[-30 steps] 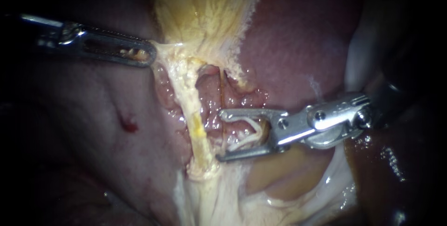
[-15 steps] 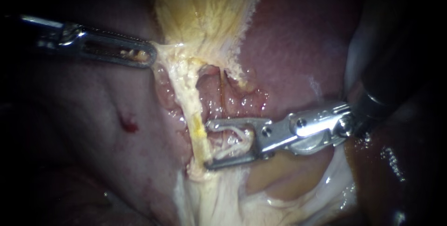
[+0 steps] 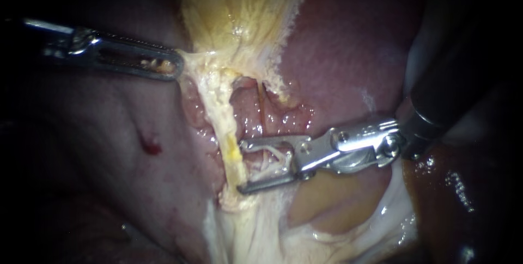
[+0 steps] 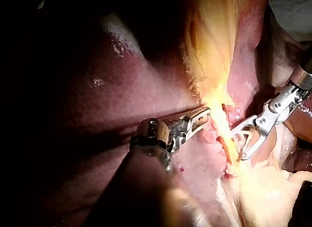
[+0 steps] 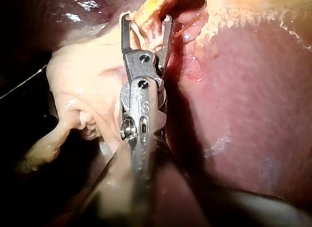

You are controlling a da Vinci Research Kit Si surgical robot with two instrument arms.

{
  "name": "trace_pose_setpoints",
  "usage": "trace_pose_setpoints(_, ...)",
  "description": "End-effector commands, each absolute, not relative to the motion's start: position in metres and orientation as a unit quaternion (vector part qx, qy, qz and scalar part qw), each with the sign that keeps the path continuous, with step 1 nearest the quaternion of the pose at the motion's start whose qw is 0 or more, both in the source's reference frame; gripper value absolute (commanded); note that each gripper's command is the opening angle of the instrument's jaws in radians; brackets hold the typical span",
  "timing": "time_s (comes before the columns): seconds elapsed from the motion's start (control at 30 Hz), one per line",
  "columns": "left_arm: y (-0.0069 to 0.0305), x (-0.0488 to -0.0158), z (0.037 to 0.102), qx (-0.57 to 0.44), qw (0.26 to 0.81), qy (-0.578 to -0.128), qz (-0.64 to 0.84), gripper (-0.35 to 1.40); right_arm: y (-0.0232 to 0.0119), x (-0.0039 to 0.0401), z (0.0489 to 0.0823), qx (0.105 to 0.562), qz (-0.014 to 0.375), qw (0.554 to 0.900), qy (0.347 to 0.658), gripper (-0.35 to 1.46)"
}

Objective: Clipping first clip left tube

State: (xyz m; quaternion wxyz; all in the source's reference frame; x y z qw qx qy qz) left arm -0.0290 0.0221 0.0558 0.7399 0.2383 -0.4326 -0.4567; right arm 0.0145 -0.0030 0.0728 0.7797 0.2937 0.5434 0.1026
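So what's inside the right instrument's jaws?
The right instrument has open jaws, tips at the tube; between them an open white clip over pink tissue. The lower jaw covers what is beneath it.

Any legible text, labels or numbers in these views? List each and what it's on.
Right instrument: one small stamped mark on its wrist, seen in the right wrist view; it reads "IS".
Left instrument: none readable.
Liver, tube, tissue held in the left jaws: no text.

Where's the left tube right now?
Endoscope view, centre: the left tube runs down from the gallbladder, pale yellow, with the right instrument at its right side.
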Motion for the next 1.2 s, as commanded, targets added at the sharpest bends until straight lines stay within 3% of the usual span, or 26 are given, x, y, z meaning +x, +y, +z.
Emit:
trace_pose_setpoints(0.03,0.0220,-0.0290,0.0558,0.236,0.741,-0.433,-0.455,-0.35,-0.0030,0.0144,0.0730,0.296,0.103,0.779,0.543,0.50)
trace_pose_setpoints(0.5,0.0220,-0.0294,0.0557,0.236,0.741,-0.433,-0.456,-0.35,-0.0029,0.0154,0.0732,0.302,0.104,0.777,0.543,0.50)
trace_pose_setpoints(1.2,0.0221,-0.0311,0.0555,0.236,0.741,-0.434,-0.455,-0.35,-0.0059,0.0197,0.0716,0.349,0.062,0.740,0.572,0.50)
